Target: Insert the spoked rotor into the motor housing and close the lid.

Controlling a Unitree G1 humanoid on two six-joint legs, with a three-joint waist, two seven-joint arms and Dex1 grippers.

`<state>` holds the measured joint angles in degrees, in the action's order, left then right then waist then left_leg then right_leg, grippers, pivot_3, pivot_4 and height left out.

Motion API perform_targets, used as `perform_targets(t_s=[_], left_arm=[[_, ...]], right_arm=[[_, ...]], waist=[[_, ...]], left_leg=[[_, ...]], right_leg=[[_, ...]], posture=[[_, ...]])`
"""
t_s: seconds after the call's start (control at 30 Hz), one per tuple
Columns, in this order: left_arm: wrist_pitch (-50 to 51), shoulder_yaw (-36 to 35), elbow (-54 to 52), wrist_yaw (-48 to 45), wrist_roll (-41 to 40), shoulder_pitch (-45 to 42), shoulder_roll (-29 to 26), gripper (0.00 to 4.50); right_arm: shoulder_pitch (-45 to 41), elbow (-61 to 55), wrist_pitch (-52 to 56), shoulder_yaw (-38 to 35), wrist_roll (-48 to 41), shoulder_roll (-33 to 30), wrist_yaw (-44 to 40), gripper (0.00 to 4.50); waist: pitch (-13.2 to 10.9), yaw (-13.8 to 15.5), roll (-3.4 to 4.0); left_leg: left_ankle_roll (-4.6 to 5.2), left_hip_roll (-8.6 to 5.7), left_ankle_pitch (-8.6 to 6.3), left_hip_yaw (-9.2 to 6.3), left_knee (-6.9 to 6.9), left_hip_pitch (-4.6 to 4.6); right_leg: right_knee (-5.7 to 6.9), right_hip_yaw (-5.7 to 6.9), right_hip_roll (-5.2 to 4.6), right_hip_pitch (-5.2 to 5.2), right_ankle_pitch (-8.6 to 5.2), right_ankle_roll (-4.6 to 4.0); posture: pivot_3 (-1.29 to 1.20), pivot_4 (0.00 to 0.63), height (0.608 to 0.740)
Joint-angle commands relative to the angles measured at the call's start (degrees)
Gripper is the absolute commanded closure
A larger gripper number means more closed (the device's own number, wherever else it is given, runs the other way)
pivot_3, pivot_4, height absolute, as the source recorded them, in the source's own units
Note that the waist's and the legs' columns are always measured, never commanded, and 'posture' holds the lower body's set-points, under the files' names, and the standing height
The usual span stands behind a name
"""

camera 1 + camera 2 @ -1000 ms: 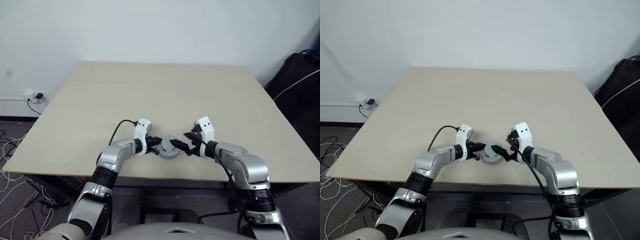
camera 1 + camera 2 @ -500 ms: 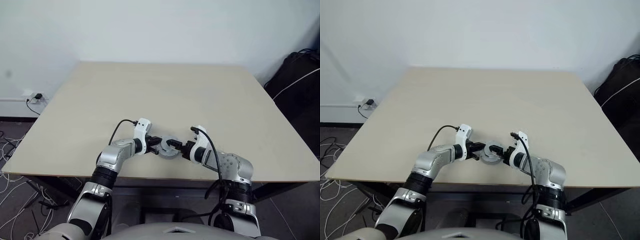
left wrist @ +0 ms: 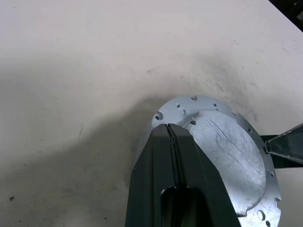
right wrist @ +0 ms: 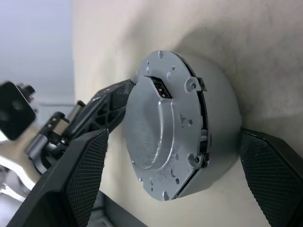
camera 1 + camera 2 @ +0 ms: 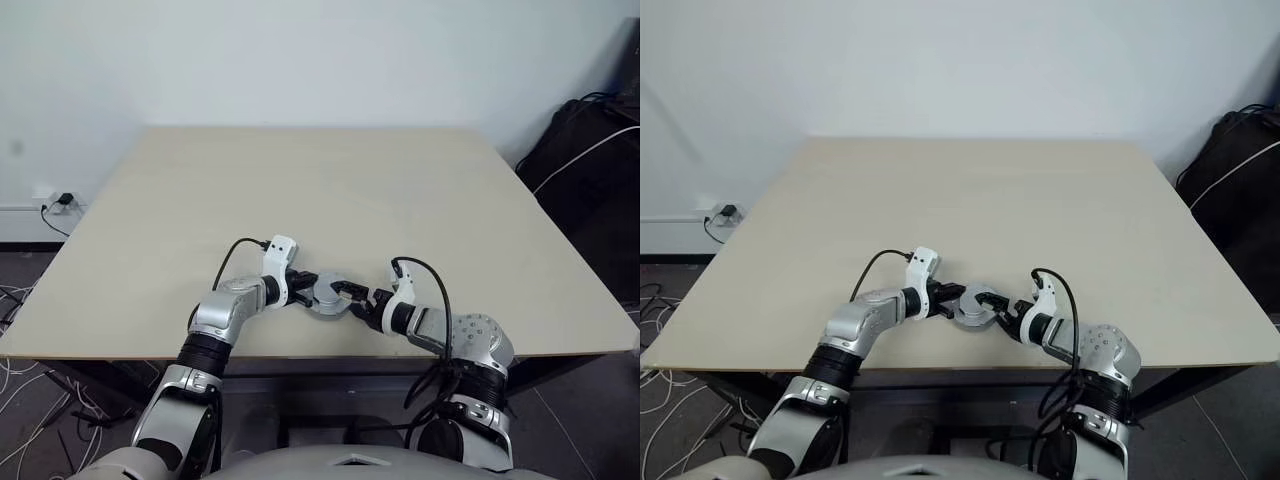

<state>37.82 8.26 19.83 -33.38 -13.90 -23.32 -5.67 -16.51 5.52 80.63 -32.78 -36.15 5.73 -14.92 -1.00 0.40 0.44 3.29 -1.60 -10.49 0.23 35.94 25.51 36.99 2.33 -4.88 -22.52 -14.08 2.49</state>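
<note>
Wide beige worktop (image 5: pixel 320 190), set against a pale wall, bare over most of its surface. Off the right edge, a black bag (image 5: pixel 590 170) with a pale cable across it; off the left edge, a wall socket with plug (image 5: pixel 62 200) and loose cables (image 5: pixel 20 300) on the floor.

Near the middle of the front edge, resting on the worktop: the motor housing (image 4: pixel 218 123), round, pale grey on its side wall, with the lid (image 4: pixel 163 125) already seated on top. Lid of shiny silver-grey metal, raised smooth centre, flat rim dotted with small holes and notches, fine scratches on the face, a small dark rectangular opening near one side. Dark seam visible between lid rim and housing wall. Windings and spoked rotor hidden under the lid.

Left arm reaching in from the front-left corner side, forearm low over the worktop, a black cable looped behind the wrist. Left gripper (image 3: pixel 169 128) pointing right and down, fingers pressed together with just a thin seam between, tip lying over the lid's rim on the left side; nothing clamped between the fingers.

Right arm bent sharply at the front edge, wrist rolled, cable arched over it. Right gripper (image 4: pixel 175 184) spread wide, textured black fingers (image 4: pixel 83 175) standing either side of the housing, apart from its wall, gripping nothing.
</note>
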Motion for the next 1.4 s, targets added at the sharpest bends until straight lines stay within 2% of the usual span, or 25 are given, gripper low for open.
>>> perform_targets(t_s=[0.03,0.37,0.5,0.57,0.6,0.63,0.77,0.93,1.03,1.4], left_arm=[[0.1,0.7,-1.8,-0.4,-0.1,0.2,0.5,4.50],[0.2,0.5,-1.6,-0.1,0.2,0.3,0.2,4.50],[0.2,0.5,-1.7,0.0,0.3,0.7,0.3,4.50],[0.2,0.5,-1.8,0.0,0.3,0.9,0.3,4.50],[0.2,0.5,-1.9,0.0,0.3,1.0,0.3,4.50],[0.2,0.5,-1.9,0.1,0.2,1.1,0.3,4.50],[0.3,0.3,-1.9,0.1,0.2,1.1,0.4,4.50],[0.3,0.3,-2.1,0.3,0.1,1.4,0.5,4.50],[0.4,0.3,-2.2,0.3,0.1,1.5,0.6,4.50],[0.6,0.0,-2.9,0.2,-0.1,1.8,0.6,4.50]], right_arm=[[-0.7,-0.1,0.5,0.0,-4.5,3.4,-0.9,0.02],[-0.3,2.0,1.1,2.2,-3.6,3.8,0.1,0.02],[-0.5,2.0,1.1,2.0,-3.8,3.8,0.3,0.93],[-0.6,2.0,1.3,1.8,-4.1,3.7,0.5,1.62],[-0.5,1.8,1.7,1.9,-4.2,3.8,0.7,1.62],[-0.3,1.3,2.3,1.9,-4.3,4.0,0.9,2.02],[0.4,-0.2,4.0,2.5,-4.5,4.5,2.2,2.69],[0.8,-1.2,5.4,2.2,-4.4,4.5,3.6,2.74],[1.0,-1.7,6.8,2.5,-4.0,4.2,4.2,3.30],[1.6,-2.4,6.8,1.7,-2.7,4.4,6.2,3.30]], waist=[[0.0,-0.3,0.00],[0.0,-1.0,0.05],[0.0,-1.1,0.05],[0.0,-1.1,0.06],[0.0,-1.1,0.07],[0.0,-1.1,0.09],[0.2,-1.1,0.26],[0.2,-1.1,0.38],[0.3,-1.1,0.50],[0.4,-1.0,0.59]], left_leg=[[0.00,0.01,0.00,0.00,0.00,0.00],[0.00,0.03,0.00,0.00,0.01,-0.02],[0.00,0.03,0.00,0.00,0.01,-0.01],[0.00,0.03,0.00,0.00,0.00,-0.01],[0.00,0.03,0.00,0.01,0.00,-0.01],[0.00,0.04,0.00,0.00,0.00,-0.01],[0.00,0.05,0.00,0.00,0.00,-0.02],[-0.01,0.05,-0.01,0.00,0.00,-0.03],[-0.01,0.05,-0.01,0.00,-0.01,-0.04],[-0.01,0.04,0.00,0.00,0.00,-0.05]], right_leg=[[0.00,0.00,0.01,0.00,0.01,0.00],[-0.01,-0.03,0.02,0.00,0.06,0.05],[-0.01,-0.08,0.02,-0.01,0.06,0.05],[-0.01,-0.11,0.01,-0.02,0.06,0.05],[-0.01,-0.13,0.01,-0.02,0.06,0.04],[-0.01,-0.16,0.01,-0.02,0.06,0.04],[-0.01,-0.16,0.00,-0.01,0.10,0.00],[-0.01,-0.15,-0.01,-0.01,0.17,-0.02],[-0.02,-0.14,0.01,-0.02,0.18,-0.01],[-0.03,-0.10,0.01,0.00,0.18,0.00]], posture=[[0.00,0.000,0.740],[0.00,0.000,0.740],[0.00,0.000,0.740],[0.00,0.000,0.740],[0.00,0.000,0.740],[0.00,0.000,0.740],[0.00,0.000,0.740],[0.00,0.000,0.740],[0.00,0.000,0.740],[0.00,0.000,0.740]])
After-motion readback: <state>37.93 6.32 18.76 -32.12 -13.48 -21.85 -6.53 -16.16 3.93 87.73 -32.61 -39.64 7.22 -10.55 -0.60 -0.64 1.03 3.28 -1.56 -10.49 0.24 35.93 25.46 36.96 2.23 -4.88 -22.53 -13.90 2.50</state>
